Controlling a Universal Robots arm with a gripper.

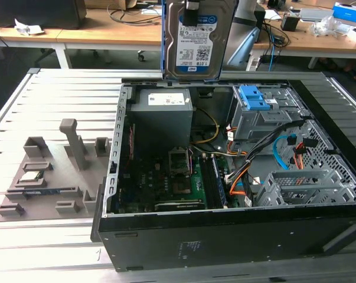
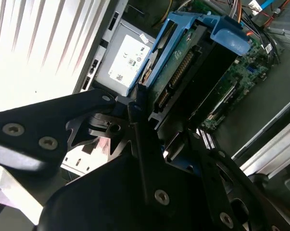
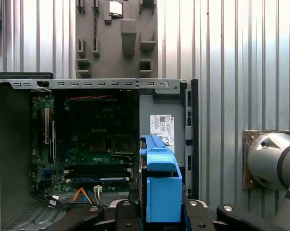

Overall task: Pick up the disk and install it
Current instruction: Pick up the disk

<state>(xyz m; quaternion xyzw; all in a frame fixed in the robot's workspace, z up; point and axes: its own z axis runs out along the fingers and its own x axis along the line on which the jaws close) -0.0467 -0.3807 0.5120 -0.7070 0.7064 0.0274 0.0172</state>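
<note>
Under me, the slatted metal table [image 1: 54, 100] is the biggest thing, and the open computer case [image 1: 225, 236] lies on its side upon it, insides facing up. On the slats at the exterior view's left of the case sits a grey fixture tray [image 1: 54, 171] with upright posts and pockets. Inside the case, the green motherboard [image 1: 166, 183] covers the floor. The grey power-supply box [image 1: 160, 118] with its white sticker stands against the far wall. Toward the exterior view's right is the grey drive cage [image 1: 257, 115] with two blue latches on top, and orange and blue cables trail in front of it.

I hold the disk [image 1: 198, 41] in the air, upright, above the case's far edge. In the exterior view it hangs over the power-supply box and just beside the drive cage's side of the case, touching neither. Its blue-and-white label faces that camera, and a blue carrier bracket [image 3: 161, 187] frames it. My gripper [image 2: 157, 120] is clamped on the disk, black fingers [image 2: 135, 113] pressed against its sides, as the second wrist view shows. The disk is not yet in the cage.
</note>
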